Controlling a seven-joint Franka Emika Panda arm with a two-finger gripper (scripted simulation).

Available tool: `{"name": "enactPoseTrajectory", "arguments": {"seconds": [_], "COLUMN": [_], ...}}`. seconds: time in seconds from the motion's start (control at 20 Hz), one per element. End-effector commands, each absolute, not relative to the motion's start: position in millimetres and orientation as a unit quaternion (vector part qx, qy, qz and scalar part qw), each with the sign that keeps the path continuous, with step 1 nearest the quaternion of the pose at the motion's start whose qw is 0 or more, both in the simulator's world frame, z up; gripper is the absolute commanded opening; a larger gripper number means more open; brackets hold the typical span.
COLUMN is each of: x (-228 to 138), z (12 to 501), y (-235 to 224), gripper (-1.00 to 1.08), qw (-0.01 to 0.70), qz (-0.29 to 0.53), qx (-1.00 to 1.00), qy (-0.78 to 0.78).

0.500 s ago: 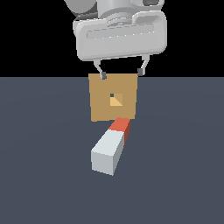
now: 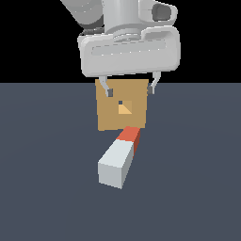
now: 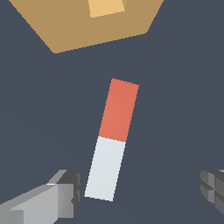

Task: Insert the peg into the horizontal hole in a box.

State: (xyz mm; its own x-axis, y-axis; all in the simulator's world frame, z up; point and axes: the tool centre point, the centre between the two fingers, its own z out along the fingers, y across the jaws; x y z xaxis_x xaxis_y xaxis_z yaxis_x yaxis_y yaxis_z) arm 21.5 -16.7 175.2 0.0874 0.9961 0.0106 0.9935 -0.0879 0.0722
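Grey-white and red-orange, the peg [image 2: 120,157] lies flat on the dark floor [image 2: 42,188], and I'm hanging right above it. My gripper [image 2: 130,90] is spread wide, nothing between the fingers [image 2: 108,89], both tips up in the air and clear of everything.

From the exterior view, the peg's pale end points toward the camera, and its red end runs back toward the box [image 2: 121,110]. The red end sits just in front of the box's lower edge; from this angle I can't tell whether the two touch.

On the wrist view it's clearer. The peg [image 3: 112,139] lies slightly tilted, pale half nearer my fingers [image 3: 57,199], red half toward the box [image 3: 83,26]. A strip of bare floor shows between the red end and the box, so they are apart. One finger shows at each side of the picture, and the peg's pale end lies between them, nearer the one that is more fully in view, touching neither.

The box stands upright, tan-brown, its face turned to the exterior camera. The hole [image 2: 124,108] is in the middle of that face, lighter orange inside, with a small dark spot at its upper corner. Nothing is in it. The wrist view catches the hole [image 3: 106,7] at the picture's edge, cut off.

My fingertips hang in front of the box's upper corners in the exterior view.
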Motion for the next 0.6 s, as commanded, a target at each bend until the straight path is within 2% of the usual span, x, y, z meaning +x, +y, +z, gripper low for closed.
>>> {"name": "enactPoseTrajectory", "arguments": {"seconds": [0.0, 0.3, 0.55], "x": [17.4, 3.5, -3.8], "z": [155.4, 101.0, 77.8], "y": [-26.5, -51.8, -61.8], "gripper": [1.0, 1.0, 1.0], "qw": [0.019, 0.007, 0.002], "qz": [0.022, 0.007, 0.0], "qx": [0.752, 0.792, 0.808], "qy": [0.659, 0.61, 0.589]}}
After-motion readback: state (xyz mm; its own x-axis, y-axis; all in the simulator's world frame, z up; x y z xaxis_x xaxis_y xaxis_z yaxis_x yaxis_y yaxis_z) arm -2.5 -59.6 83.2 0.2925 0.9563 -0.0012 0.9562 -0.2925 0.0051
